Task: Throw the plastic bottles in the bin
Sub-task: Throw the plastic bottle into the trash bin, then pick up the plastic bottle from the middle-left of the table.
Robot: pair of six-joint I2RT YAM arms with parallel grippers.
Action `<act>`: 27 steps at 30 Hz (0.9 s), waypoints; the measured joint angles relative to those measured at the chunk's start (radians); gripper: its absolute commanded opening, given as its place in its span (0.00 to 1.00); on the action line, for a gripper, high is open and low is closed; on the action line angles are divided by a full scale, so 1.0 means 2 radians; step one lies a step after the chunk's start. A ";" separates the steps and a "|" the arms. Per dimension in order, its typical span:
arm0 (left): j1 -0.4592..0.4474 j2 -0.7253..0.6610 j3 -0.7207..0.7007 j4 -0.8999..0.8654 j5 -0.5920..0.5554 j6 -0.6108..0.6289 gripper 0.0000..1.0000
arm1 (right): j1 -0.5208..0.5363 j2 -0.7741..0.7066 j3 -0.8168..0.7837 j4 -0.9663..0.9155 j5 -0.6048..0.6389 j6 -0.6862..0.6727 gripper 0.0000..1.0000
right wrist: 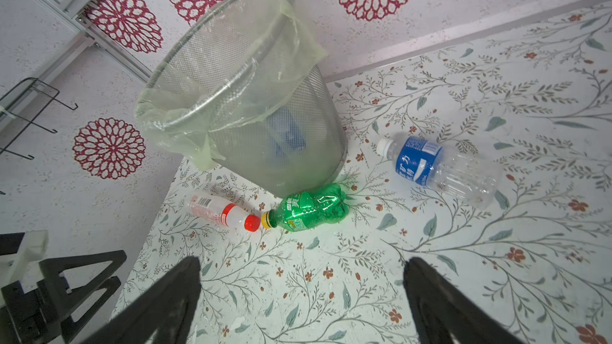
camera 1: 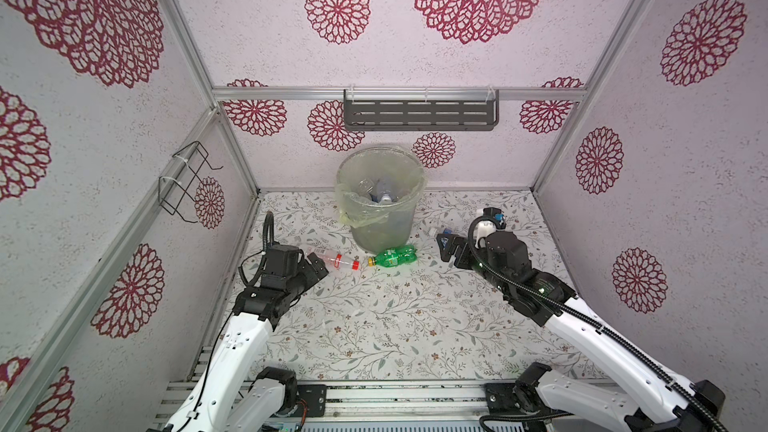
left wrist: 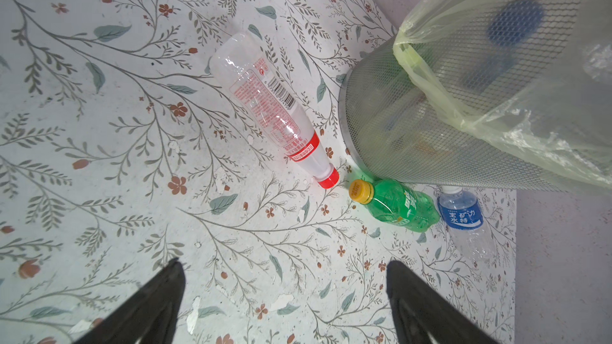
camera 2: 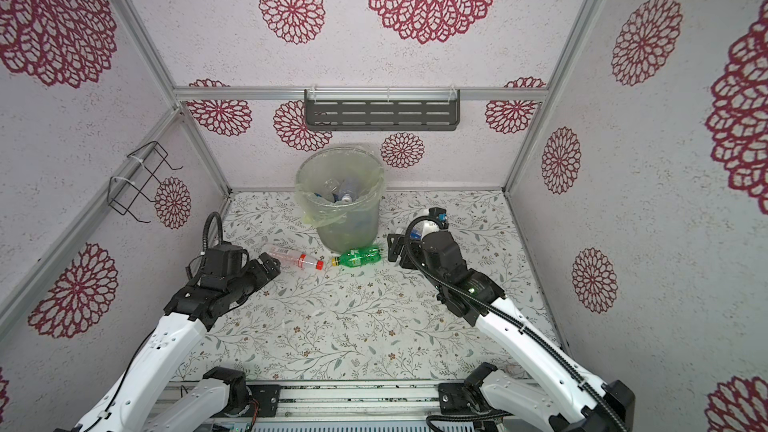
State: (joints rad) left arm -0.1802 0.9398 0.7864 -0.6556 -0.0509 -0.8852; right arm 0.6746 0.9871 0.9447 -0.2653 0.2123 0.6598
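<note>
bin (camera 1: 380, 230): upright at the back middle of the floral table (camera 1: 374, 326), near the rear wall. A thin yellowish bag (camera 1: 353, 211) is folded over its rim.
bottles in the bin (camera 1: 384, 193): several clear ones show through the mouth in both top views; count cannot be told.
green bottle (right wrist: 308, 208): on its side on the table, just beside the foot of the bin, yellow cap pointing toward the left arm's side. Whether it touches the bin, cannot tell.
red-capped bottle (left wrist: 265, 104): clear, on its side in front of the bin on the left arm's side, red cap just beside the yellow cap.
blue-labelled bottle (right wrist: 437, 167): clear, on its side on the right arm's side of the bin, white cap toward the bin, apart from the green bottle.
left gripper (left wrist: 283, 269): jaws spread wide, nothing between them. Well above the table, pointed at the red-capped bottle, apart from it in the left wrist view.
right gripper (right wrist: 303, 268): jaws spread wide, empty. Over the table, the green bottle and blue-labelled bottle ahead of it, touching neither.
</note>
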 measured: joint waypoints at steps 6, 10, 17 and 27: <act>0.001 0.022 0.019 -0.017 -0.023 -0.019 0.97 | -0.001 -0.029 -0.035 -0.005 0.009 0.019 0.99; 0.001 0.042 0.034 -0.025 -0.032 -0.029 0.97 | -0.001 -0.042 -0.055 -0.009 0.011 0.030 0.99; 0.002 0.087 0.064 -0.050 -0.051 -0.047 0.97 | -0.001 -0.061 -0.093 -0.014 0.011 0.053 0.99; 0.003 0.143 0.100 -0.064 -0.058 -0.064 0.97 | -0.001 -0.079 -0.109 -0.016 0.011 0.075 0.99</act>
State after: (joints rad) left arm -0.1738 1.2259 0.9867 -0.7841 -0.1677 -1.0122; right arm 0.6724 0.8288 0.7258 -0.2966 0.2344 0.8104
